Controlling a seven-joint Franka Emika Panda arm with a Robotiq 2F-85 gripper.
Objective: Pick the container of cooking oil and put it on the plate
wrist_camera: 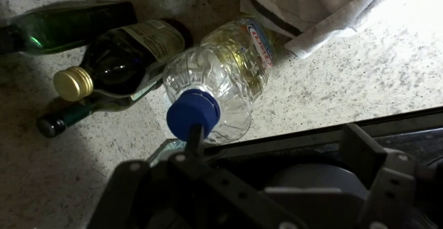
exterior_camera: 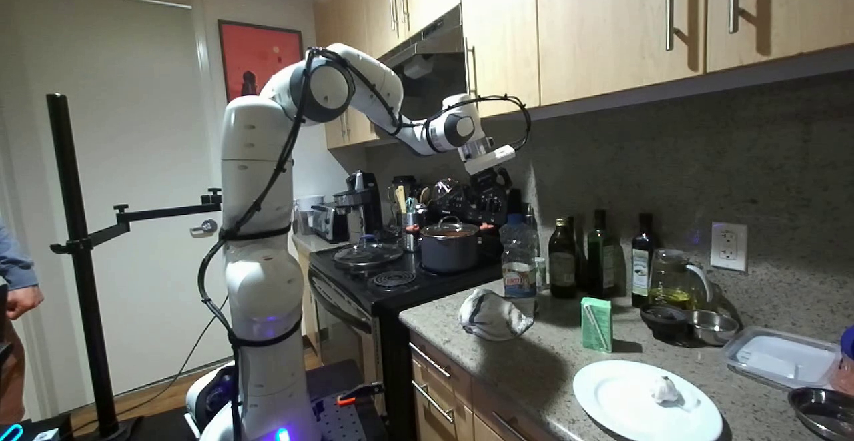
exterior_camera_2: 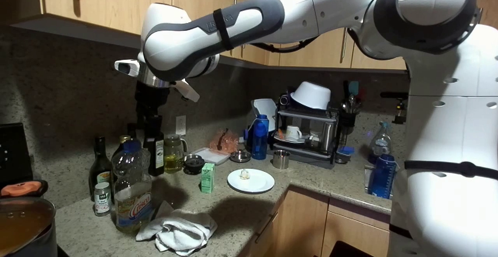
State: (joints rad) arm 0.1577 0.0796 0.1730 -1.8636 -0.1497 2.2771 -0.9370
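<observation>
Jaws: spread wide, pinching nothing. In the wrist view one fingertip (wrist_camera: 196, 138) overlapped the edge of the blue cap (wrist_camera: 190, 113); contact could not be told.

Oil bottle (wrist_camera: 225, 73): clear plastic, Crisco label, cap on. Stood upright on the tabletop (exterior_camera_2: 233, 210), near the stove (exterior_camera: 392, 287), not yet grasped. Yellowish oil showed in the lower part only. Handling, as judged: moderate weight, carried low; thin walls apt to flex under a hard squeeze; unlikely to break, but slick if any oil had run down outside. Suggested hold: the neck just beneath the cap, or the waist above the label if the jaws could span it; a neck hold alone might have let the base swing.

Close by the bottle: one white cloth (exterior_camera_2: 183, 229), dark-striped, crumpled beside the base; one spice jar (exterior_camera_2: 102, 199); one gold-capped dark bottle (wrist_camera: 128, 59), a likely obstacle to the fingers.

Farther out: one green carton (exterior_camera: 596, 324), upright, roughly between bottle and plate.

One plate (exterior_camera: 620, 406), round, white, well apart from the bottle, bearing one garlic bulb (exterior_camera: 665, 391) off centre, which the bottle's base would have needed to miss.
</observation>
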